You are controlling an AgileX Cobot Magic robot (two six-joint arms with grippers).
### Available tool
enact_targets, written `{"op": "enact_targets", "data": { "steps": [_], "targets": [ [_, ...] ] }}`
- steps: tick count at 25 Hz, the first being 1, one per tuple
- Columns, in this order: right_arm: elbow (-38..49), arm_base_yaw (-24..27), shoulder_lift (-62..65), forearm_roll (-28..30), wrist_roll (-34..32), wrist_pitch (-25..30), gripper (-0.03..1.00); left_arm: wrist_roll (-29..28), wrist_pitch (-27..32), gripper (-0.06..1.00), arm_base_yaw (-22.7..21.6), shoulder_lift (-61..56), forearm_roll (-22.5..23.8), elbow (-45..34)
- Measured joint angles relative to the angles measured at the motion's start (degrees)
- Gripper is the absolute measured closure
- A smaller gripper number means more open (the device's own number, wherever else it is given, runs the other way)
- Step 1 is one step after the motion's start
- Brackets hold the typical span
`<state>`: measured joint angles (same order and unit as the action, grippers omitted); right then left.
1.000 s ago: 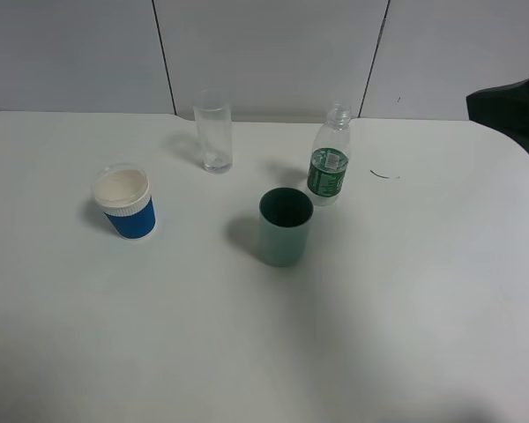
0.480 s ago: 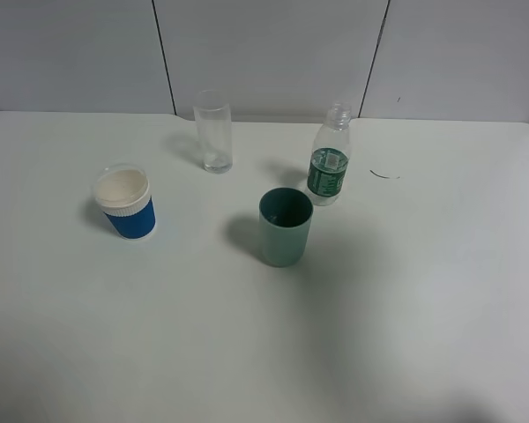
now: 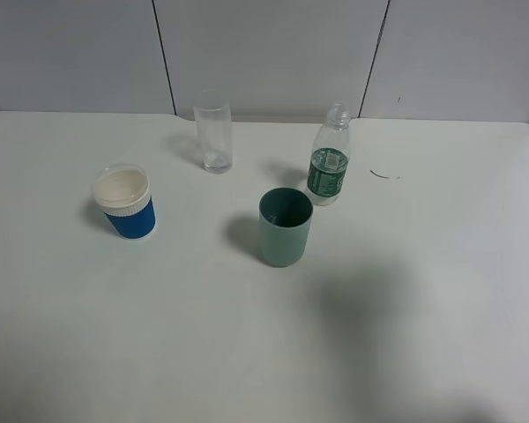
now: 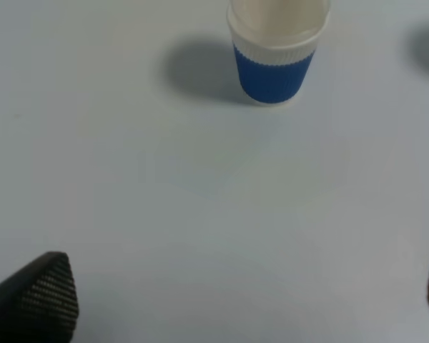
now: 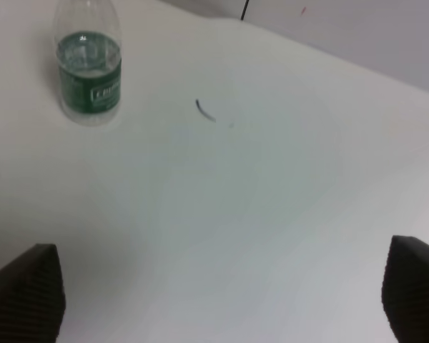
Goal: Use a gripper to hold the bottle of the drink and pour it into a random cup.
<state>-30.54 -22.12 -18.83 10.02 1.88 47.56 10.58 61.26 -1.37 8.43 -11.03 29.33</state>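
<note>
I see a blue paper cup [image 3: 124, 202] at left, a clear glass [image 3: 213, 130] far centre, both upright on the white table [image 3: 441, 291].

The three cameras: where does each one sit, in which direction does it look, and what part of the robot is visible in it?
Exterior high: mounted above, looking down on the white table with the bottle, the teal cup, the blue paper cup and the clear glass; no robot part shows.
Left wrist: on the left arm, low, facing the blue paper cup; the left gripper fingertips show, wide apart.
Right wrist: on the right arm, facing the bottle; the right gripper fingertips show, open.
Shared: each wrist view's target also appears in the exterior view.
</note>
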Motion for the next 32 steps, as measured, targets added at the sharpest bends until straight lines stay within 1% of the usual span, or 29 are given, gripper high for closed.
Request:
{"op": "enact_targets", "data": {
  "steps": [4,10,21,23,26,30,32],
  "targets": [
    [2.1,0.0,4.3,-0.5,-1.9,0.2,0.1,0.0,0.0,-0.05,0.0,0.0,0.0,0.0],
    [2.2,0.0,7.9,-0.8,-2.2,1.2,0.1,0.0,0.0,-0.05,0.0,0.0,0.0,0.0],
    [2.2,0.0,8.5,-0.9,-2.2,1.6,0.1,0.0,0.0,-0.05,0.0,0.0,0.0,0.0],
    [2.2,0.0,8.5,-1.5,-2.2,1.6,0.1,0.0,0.0,-0.05,0.0,0.0,0.0,0.0],
    [2.2,0.0,8.5,-3.9,-3.7,1.6,0.1,0.0,0.0,-0.05,0.0,0.0,0.0,0.0],
    [2.2,0.0,8.5,-4.5,-4.3,1.8,0.1,0.0,0.0,-0.05,0.0,0.0,0.0,0.0],
    [1.7,0.0,8.5,-4.6,-4.3,3.8,0.1,0.0,0.0,-0.05,0.0,0.0,0.0,0.0]
  ]
}}
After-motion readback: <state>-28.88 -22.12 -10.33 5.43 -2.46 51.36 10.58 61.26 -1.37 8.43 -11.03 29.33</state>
